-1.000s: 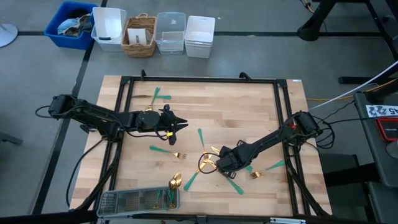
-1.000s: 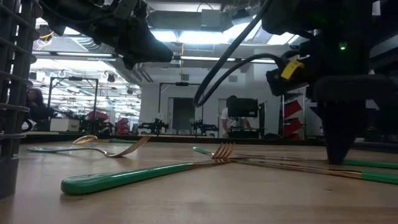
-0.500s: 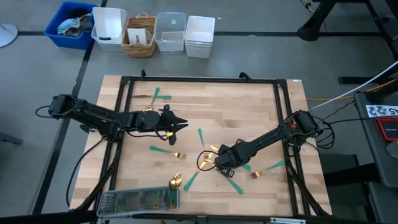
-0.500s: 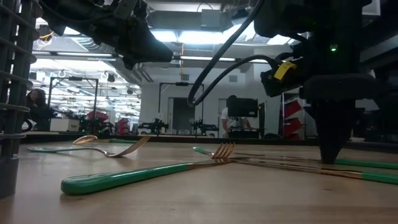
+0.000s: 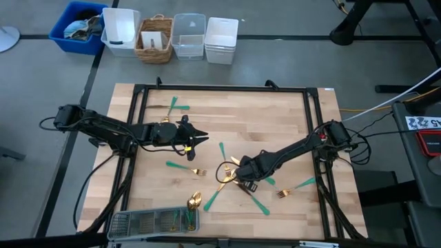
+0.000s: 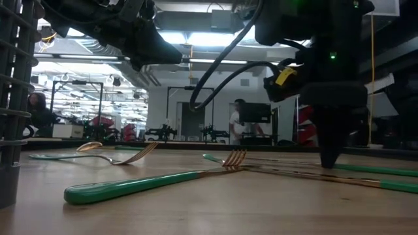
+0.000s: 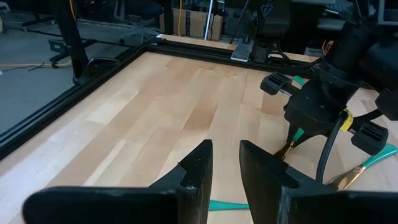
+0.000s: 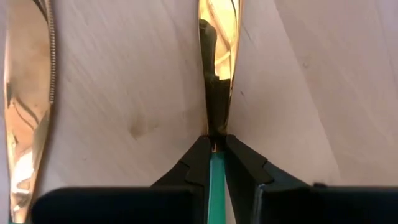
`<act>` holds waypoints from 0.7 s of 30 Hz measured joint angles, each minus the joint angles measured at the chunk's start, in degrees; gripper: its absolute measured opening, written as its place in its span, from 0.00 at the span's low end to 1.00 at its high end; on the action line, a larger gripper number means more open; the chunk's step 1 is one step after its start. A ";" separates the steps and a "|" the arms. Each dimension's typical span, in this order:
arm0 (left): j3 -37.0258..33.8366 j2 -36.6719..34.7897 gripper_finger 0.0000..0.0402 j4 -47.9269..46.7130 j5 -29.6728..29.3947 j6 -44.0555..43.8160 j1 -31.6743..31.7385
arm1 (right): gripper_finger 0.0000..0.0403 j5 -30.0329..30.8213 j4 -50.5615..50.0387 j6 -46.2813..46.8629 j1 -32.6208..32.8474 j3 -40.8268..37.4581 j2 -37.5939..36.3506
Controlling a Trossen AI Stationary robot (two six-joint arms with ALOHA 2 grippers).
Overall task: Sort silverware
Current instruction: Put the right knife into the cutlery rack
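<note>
The silverware, gold heads on teal handles, lies scattered on the wooden table (image 5: 275, 117): a fork (image 6: 150, 181) close to the low camera, a spoon (image 6: 91, 147) further back, and other pieces (image 5: 180, 167) to the right. Over the cluster at mid-table my right gripper (image 5: 241, 175) points down, shut on one slim piece (image 8: 217, 37). A second gold blade (image 8: 25, 93) lies beside it. My left gripper (image 7: 225, 168) hovers above the table's left half. Its fingers stand a narrow gap apart with nothing between them. My right gripper pinches the slim piece between its two fingers, where the teal handle (image 8: 216, 177) meets the gold head. The fingers come from above, pointing down, one on either side of the handle. The gold head lies flat on the wood beyond the fingertips (image 6: 330, 156).
A grey mesh tray (image 5: 138, 222) with a few pieces in its right end sits at the near left edge; its wall (image 6: 10, 98) fills the low view's left. Bins and a basket (image 5: 155, 41) stand beyond the far edge. A black frame (image 5: 220, 88) borders the table.
My right gripper has gone a short way toward the table's left and slightly toward its far edge, staying shut and low at the tabletop. The piece it holds has slid along the wood with it.
</note>
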 joint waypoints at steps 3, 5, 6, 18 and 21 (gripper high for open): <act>0.00 0.00 0.18 0.00 0.00 0.00 0.00 | 0.10 -0.67 0.64 -0.56 -0.35 0.00 -0.04; 0.00 -0.09 0.18 -0.03 0.00 0.15 0.00 | 0.10 -1.03 0.71 -1.35 -0.69 0.00 -0.04; 0.00 -0.29 0.18 -0.12 0.00 0.35 0.00 | 0.10 -1.22 0.76 -1.43 -0.71 0.00 -0.04; 0.02 -8.38 0.18 -0.61 -0.02 2.69 0.00 | 0.10 -0.21 1.47 -5.95 -2.37 2.39 -0.11; 0.02 -10.19 0.18 -0.74 -0.02 3.10 0.00 | 0.10 0.76 1.56 -8.81 -2.97 4.40 -0.15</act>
